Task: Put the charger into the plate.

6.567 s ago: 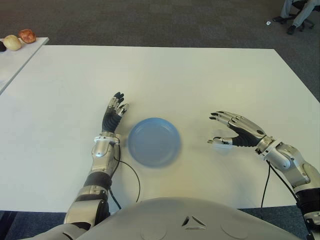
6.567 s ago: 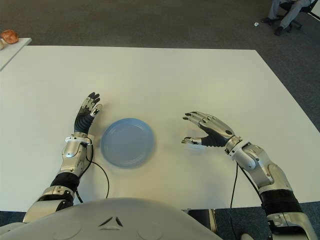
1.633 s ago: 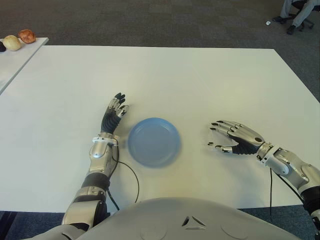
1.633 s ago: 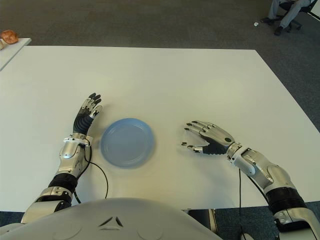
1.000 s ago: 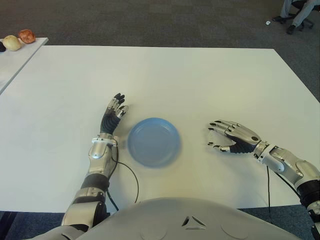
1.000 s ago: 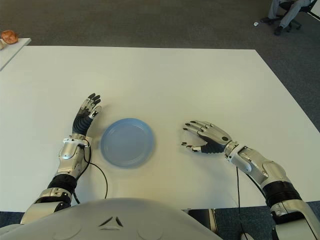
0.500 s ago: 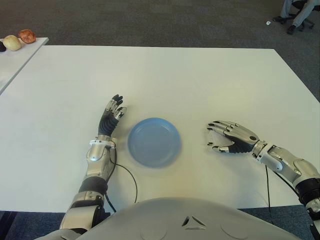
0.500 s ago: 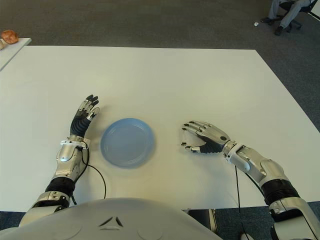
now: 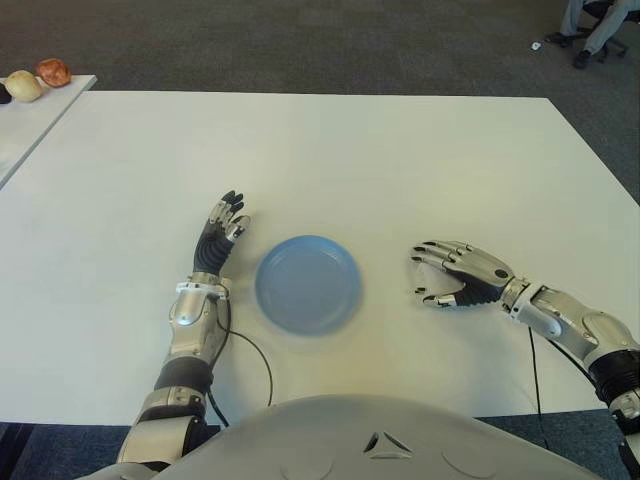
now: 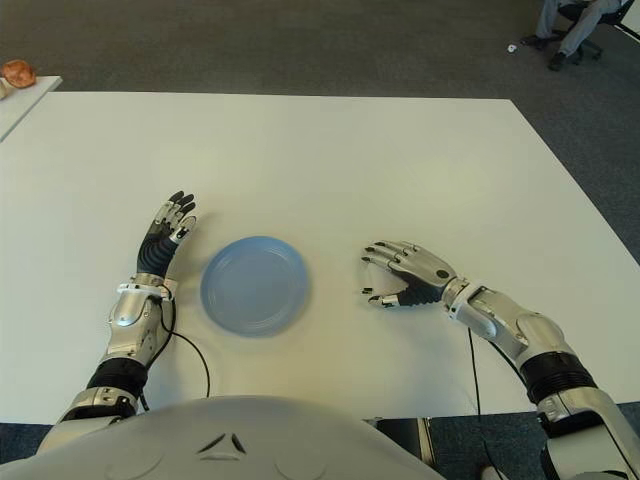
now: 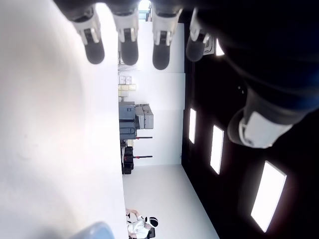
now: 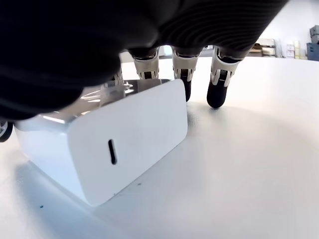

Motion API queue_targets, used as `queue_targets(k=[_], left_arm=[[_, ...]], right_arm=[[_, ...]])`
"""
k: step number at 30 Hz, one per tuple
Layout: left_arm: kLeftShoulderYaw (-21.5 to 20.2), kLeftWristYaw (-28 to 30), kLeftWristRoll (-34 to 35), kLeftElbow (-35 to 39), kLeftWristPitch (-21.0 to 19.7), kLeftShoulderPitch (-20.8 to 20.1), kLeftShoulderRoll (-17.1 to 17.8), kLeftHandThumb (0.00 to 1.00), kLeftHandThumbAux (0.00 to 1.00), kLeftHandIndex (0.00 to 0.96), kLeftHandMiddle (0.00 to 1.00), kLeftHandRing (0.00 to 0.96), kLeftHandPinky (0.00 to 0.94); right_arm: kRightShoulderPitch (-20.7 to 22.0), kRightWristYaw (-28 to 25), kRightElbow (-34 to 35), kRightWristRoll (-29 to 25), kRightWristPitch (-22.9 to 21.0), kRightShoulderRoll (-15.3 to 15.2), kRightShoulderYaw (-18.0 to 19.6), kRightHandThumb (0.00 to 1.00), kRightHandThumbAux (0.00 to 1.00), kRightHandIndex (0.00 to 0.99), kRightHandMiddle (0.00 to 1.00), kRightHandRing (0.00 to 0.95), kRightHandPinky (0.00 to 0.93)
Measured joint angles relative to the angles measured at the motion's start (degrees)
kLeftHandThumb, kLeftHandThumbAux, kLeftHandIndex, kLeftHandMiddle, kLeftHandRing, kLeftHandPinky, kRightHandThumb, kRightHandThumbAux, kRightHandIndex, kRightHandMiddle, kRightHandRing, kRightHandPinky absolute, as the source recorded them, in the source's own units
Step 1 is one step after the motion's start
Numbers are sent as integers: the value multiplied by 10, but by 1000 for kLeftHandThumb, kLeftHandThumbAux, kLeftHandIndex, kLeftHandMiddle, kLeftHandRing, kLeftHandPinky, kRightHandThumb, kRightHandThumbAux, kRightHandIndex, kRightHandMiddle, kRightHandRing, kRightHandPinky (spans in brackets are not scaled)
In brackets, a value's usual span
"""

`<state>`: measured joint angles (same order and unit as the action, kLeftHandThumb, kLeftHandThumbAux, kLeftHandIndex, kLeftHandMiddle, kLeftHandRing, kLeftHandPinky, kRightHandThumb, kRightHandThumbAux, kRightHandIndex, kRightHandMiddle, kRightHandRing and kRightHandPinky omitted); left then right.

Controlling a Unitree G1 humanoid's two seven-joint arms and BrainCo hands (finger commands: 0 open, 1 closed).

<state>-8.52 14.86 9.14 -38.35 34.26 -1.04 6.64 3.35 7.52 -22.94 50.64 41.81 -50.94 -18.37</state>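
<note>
The right hand [image 9: 465, 277] is arching over a white charger [image 12: 107, 144] on the white desk [image 9: 380, 160], to the right of the blue plate [image 9: 307, 283] and apart from it. In the right wrist view the charger, a white block with a small slot-shaped port in its near face, is sitting flat on the desk under the palm. Three dark-tipped fingers [image 12: 219, 89] are reaching down past its far edge, and whether they are pressing on it or only standing close cannot be told. The eye views are showing the fingers curved downward with the thumb tucked beneath, hiding the charger from above.

The plate is lying near the desk's front edge, between the two hands and nearer the left one, with nothing in it.

The left hand [image 9: 218, 235] is showing just to the left of the plate, its fingers extended and pointing toward the far edge of the desk, holding nothing. Its wrist view is showing four straight fingertips above the desk surface.

On a second desk [image 9: 30, 120] at the far left, two rounded items, one pale [image 9: 25, 85] and one reddish-brown [image 9: 53, 71], are sitting near its corner. A seated person's legs [image 9: 592, 25] are showing on the carpet at the far right.
</note>
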Motion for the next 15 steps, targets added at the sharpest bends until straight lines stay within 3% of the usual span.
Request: queue_targets(k=[9, 15], left_arm=[[-1, 2, 1, 2, -2, 2, 2, 0, 489, 72, 111, 94, 101], [-3, 3, 5, 14, -9, 12, 7, 0, 480, 68, 109, 89, 92]], right_arm=[[42, 9, -13, 37, 0, -5, -28, 150, 193, 0, 0, 0, 0], [94, 50, -72, 73, 0, 1, -68, 145, 210, 0, 0, 0, 0]])
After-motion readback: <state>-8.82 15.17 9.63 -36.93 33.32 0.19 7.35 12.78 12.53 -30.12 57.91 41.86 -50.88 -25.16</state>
